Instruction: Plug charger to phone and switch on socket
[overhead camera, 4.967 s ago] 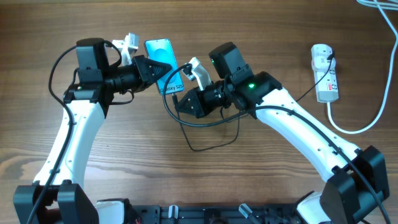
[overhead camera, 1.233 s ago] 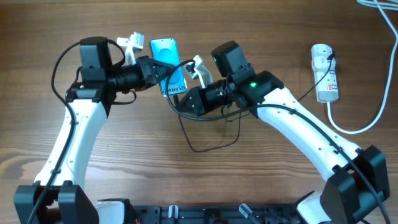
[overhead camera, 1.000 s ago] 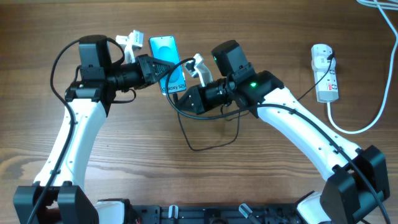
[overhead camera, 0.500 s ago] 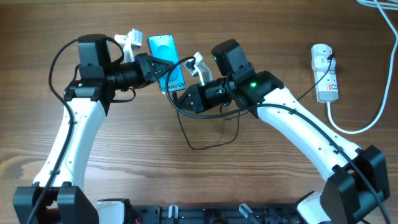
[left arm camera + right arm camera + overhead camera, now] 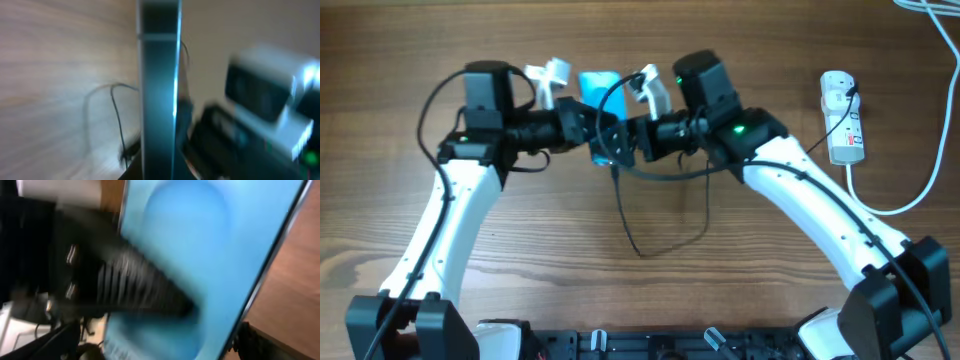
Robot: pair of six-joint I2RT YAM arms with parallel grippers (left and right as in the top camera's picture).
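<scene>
ribbed left claw (image 5: 590, 131) on flat phone (image 5: 600, 88)

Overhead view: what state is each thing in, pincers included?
left pincer: shut on phone
right pincer: beside phone, open or shut unclear
phone: broad face up, held
charger: hanging from the phone, connector hidden
socket: lying flat, plug inserted, switch unreadable

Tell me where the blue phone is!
In the overhead view, the phone is at top middle, held by the left tool, with the right tool just beside it.
</scene>
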